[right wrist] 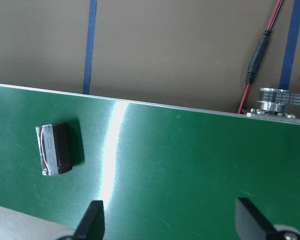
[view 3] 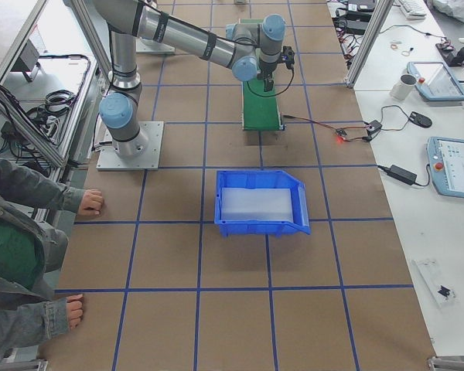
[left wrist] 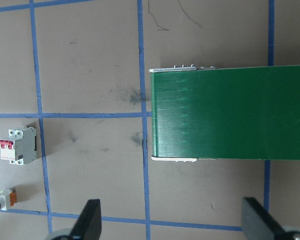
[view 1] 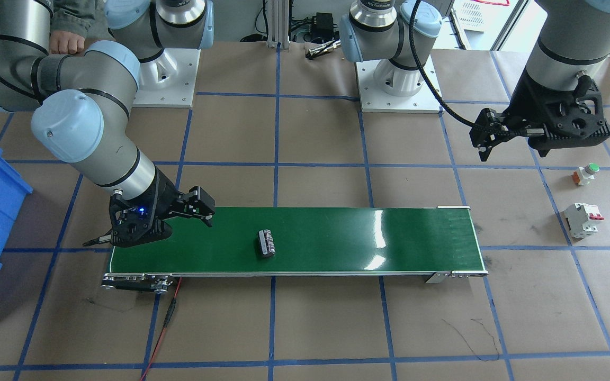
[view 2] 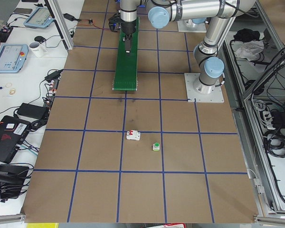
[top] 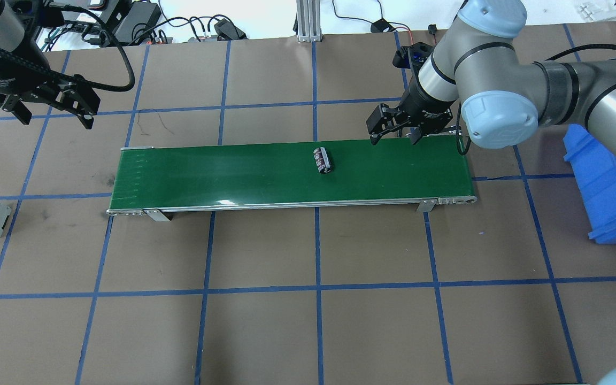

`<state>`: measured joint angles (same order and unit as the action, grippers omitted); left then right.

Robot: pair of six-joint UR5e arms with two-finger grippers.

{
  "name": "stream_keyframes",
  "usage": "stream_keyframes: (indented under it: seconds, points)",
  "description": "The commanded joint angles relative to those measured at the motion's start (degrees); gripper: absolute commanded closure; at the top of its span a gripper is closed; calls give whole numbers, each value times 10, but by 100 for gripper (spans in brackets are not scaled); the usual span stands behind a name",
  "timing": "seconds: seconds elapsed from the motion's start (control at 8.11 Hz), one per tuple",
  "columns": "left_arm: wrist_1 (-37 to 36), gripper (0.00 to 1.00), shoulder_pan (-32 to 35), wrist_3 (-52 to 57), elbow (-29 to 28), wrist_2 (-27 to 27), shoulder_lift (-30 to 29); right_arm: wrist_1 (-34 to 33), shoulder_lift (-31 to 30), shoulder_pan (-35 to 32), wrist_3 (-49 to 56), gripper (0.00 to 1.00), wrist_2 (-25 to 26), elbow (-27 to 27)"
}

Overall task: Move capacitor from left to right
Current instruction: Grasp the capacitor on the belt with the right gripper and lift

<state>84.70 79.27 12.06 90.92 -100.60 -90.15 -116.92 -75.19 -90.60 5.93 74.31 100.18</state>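
Fingertips of the right gripper are cropped by the wrist view's bottom edge. Jaws are spread, empty, over the green conveyor belt. The small stubby black capacitor lies on its side mid-belt, apart from this claw, on the robot's left of it. The left gripper is likewise spread, tips cropped, over the brown table past the belt end. The white breaker block is near; the green-capped push button is partly out of view.

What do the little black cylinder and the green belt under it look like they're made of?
Small black cylindrical capacitor: dark smooth sleeve, probably plastic, with a pale grey printed stripe. Long green conveyor belt: smooth, shiny, likely rubber or PVC, judging by the bright glare streak across it.
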Motion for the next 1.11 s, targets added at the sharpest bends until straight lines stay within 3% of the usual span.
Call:
stream_keyframes:
  seconds: [0.0,0.37,0.99]
  points:
    - [-2,0,0,-7,1,39,-1,-5,5,0,11,8,0,3]
    - [-2,0,0,-7,2,74,-5,-28,10,0,12,9,0,24]
    - [-2,0,0,-7,4,88,-4,-54,38,0,11,9,2,26]
